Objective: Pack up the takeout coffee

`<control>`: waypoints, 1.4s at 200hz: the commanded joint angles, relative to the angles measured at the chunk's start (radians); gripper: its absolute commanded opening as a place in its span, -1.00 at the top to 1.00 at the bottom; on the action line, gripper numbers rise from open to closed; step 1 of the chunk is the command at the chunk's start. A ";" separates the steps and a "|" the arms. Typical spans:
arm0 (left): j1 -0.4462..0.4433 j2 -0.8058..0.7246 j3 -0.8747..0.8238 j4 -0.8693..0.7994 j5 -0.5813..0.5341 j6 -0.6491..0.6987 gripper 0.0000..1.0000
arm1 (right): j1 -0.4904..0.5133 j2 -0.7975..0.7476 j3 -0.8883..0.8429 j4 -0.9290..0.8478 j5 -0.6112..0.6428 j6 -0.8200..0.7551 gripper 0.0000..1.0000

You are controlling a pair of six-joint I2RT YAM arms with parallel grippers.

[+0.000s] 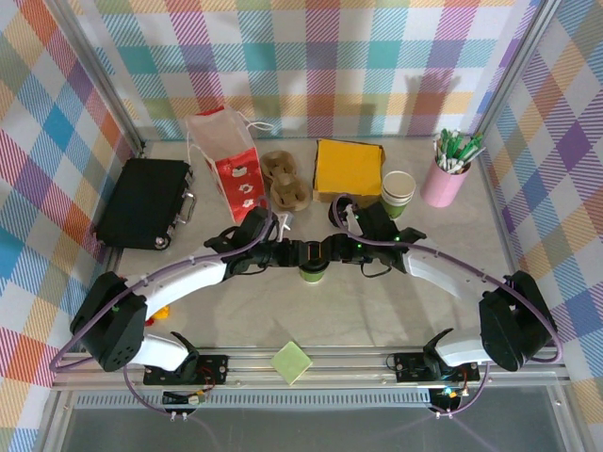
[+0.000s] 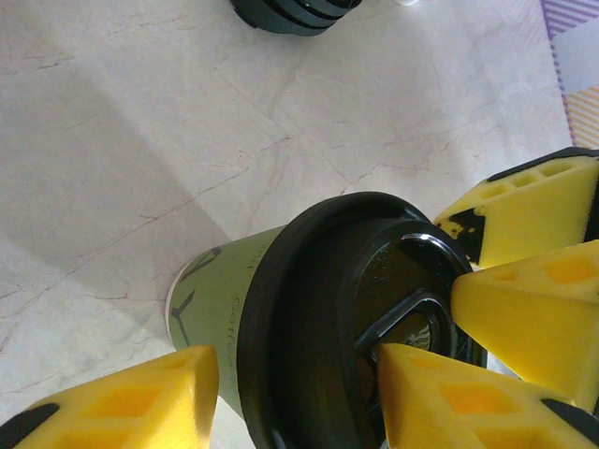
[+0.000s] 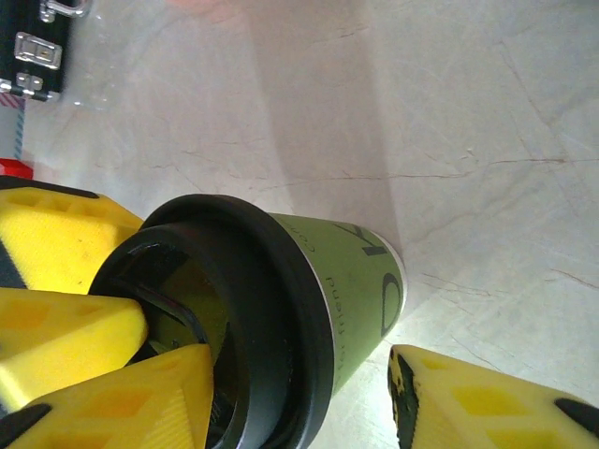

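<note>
Plaid-patterned walls (image 1: 330,56) close in a pale, marble-veined worktop (image 1: 377,311). At its middle I see the takeout coffee (image 2: 220,309): a small olive-green paper cup with dark print on its matte wall and a thin white edge at its foot. It is capped by a glossy round black plastic lid with a raised rim and a sunken centre. It stands on the worktop between both arms. The left gripper (image 2: 295,374) straddles it, one ribbed yellow finger (image 2: 122,402) just beside the paper wall. Those jaws are not clenched. The right gripper (image 3: 299,369) has its jaws released, with a bright gap between one yellow finger (image 3: 487,407) and the cup. Farther back stand a red paper bag (image 1: 231,165) and a black hard case (image 1: 143,201).
</note>
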 commanded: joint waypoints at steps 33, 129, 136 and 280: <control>-0.017 0.008 0.100 -0.109 -0.036 0.015 -0.12 | 0.010 0.006 0.129 -0.197 0.066 -0.064 -0.20; 0.099 -0.332 0.112 -0.410 -0.316 0.001 -0.35 | 0.206 -0.003 0.273 -0.345 0.326 -0.142 -0.55; 0.116 -0.370 0.102 -0.426 -0.328 0.003 -0.36 | 0.227 0.016 0.291 -0.358 0.352 -0.147 -0.57; 0.176 -0.568 0.059 -0.481 -0.317 0.047 -0.40 | 0.322 0.285 0.516 -0.483 0.525 -0.142 -0.67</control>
